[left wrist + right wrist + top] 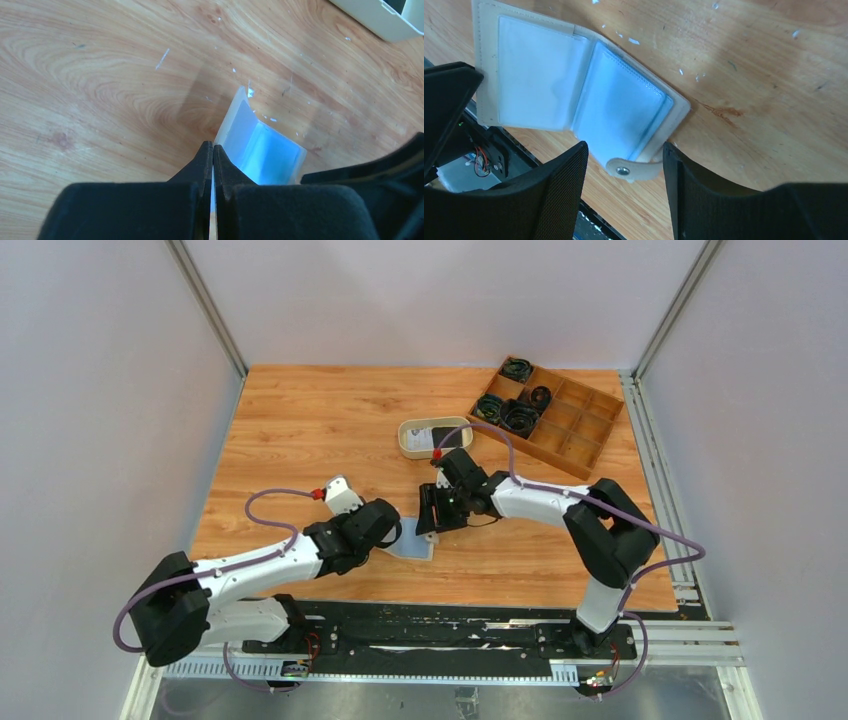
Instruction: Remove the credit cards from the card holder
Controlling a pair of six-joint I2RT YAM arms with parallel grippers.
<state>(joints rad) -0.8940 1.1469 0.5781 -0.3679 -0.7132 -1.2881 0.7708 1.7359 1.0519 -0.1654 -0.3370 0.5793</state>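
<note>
The card holder (574,90) lies open on the table, beige outside with pale grey-blue pockets; it also shows in the top view (413,548) and the left wrist view (260,147). My left gripper (213,147) is shut on its left edge, at the table's front (392,536). My right gripper (625,147) is open and empty just above the holder, and the snap tab (634,169) lies between its fingers (436,510). A black and a white credit card (445,437) lie in the oval beige tray (408,440).
A wooden compartment box (575,430) with black cable coils (518,416) stands at the back right. The oval tray's corner shows in the left wrist view (372,20). The table's front edge and the arm rail are just in front of the holder (489,160).
</note>
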